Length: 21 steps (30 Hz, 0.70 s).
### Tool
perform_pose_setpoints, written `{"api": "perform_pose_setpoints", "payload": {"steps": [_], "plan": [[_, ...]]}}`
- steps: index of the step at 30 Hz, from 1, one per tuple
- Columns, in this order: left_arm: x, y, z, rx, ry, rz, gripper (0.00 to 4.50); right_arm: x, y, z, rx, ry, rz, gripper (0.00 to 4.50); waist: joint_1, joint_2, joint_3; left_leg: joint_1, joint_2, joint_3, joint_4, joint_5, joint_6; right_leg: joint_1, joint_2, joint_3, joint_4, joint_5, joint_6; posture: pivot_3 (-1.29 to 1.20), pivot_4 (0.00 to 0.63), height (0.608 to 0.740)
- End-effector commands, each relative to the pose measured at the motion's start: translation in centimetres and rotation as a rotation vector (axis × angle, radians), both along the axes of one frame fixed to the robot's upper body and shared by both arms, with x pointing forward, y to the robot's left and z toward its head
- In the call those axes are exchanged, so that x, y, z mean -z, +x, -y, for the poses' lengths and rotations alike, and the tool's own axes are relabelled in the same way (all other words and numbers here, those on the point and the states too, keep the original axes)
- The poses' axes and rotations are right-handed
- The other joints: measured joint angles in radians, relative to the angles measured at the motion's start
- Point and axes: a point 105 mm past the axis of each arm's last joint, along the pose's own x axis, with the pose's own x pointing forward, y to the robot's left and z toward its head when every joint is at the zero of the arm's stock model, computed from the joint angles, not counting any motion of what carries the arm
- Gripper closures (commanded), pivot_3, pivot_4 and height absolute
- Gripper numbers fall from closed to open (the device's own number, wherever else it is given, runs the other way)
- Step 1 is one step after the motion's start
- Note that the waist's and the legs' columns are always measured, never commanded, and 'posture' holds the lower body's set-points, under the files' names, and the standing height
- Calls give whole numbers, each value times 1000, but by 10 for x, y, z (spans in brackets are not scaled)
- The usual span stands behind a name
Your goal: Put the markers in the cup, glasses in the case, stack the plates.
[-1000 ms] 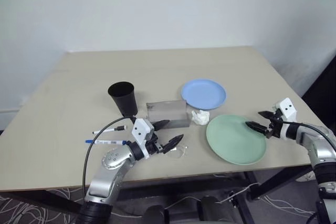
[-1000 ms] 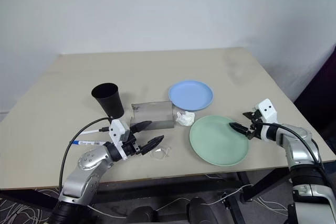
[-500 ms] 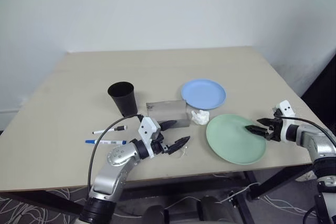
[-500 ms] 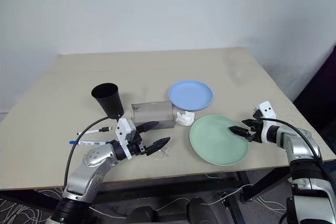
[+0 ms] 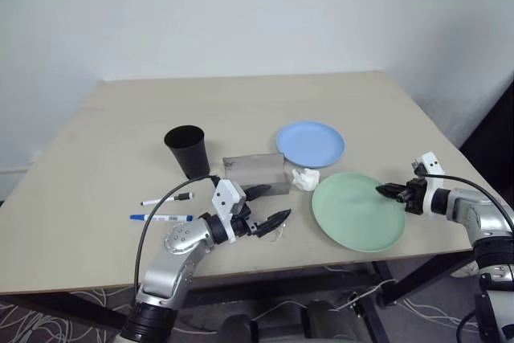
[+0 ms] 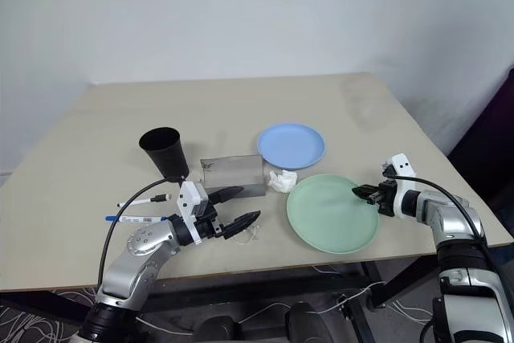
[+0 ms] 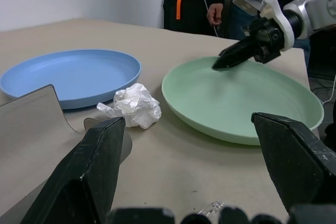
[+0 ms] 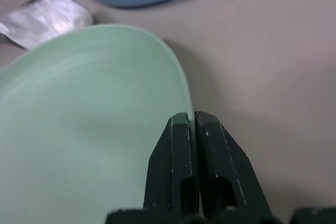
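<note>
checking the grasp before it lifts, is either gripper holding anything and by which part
The right gripper is shut on the green plate, pinching its thin rim at the edge nearest that arm. The left gripper is open and holds nothing.

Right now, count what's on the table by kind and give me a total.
Plates: 2, blue and green
Markers: 2, black-tipped and blue-capped
Cup: 1
Case: 1
Glasses: 1
Tissue wad: 1
Total: 8
</note>
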Motion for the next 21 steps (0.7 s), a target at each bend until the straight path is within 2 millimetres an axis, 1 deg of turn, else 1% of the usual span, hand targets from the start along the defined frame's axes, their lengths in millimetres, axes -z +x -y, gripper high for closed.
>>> {"api": "perform_pose_setpoints", "payload": {"steps": [1,4,8,12,16,18,21], "plan": [[-14,1,2,15,-20,52,392,-34,10,-9,-19,146,83,4483,-1,0,0,0,0,0,0,0,0,0,0,0,0,0,0,0,0,737],[-14,1,2,16,-18,53,392,-48,14,-15,-25,208,104,4483,0,1,0,0,0,0,0,0,0,0,0,0,0,0,0,0,0,737],[-15,1,3,15,-20,55,392,-68,30,-26,-9,234,156,4483,-1,1,0,0,0,0,0,0,0,-1,0,0,0,0,0,0,0,737],[-16,2,1,5,-31,57,392,-80,60,-33,115,220,177,4483,-1,1,0,-1,0,1,0,0,0,-2,0,0,0,0,0,0,0,737],[-17,4,0,-2,-31,57,392,-95,94,-56,225,247,183,4483,-5,1,0,-2,0,1,-1,0,0,-2,0,0,0,0,0,0,0,737],[-17,5,-1,-3,-30,57,392,-96,106,-64,273,219,186,4483,-6,1,0,-2,0,1,-3,0,0,-3,0,1,0,0,0,0,0,737],[-18,6,-2,-5,-29,58,392,-91,120,-68,357,152,191,4483,-4,1,0,-2,0,0,-5,0,0,-4,0,0,0,0,1,0,0,737]]}}
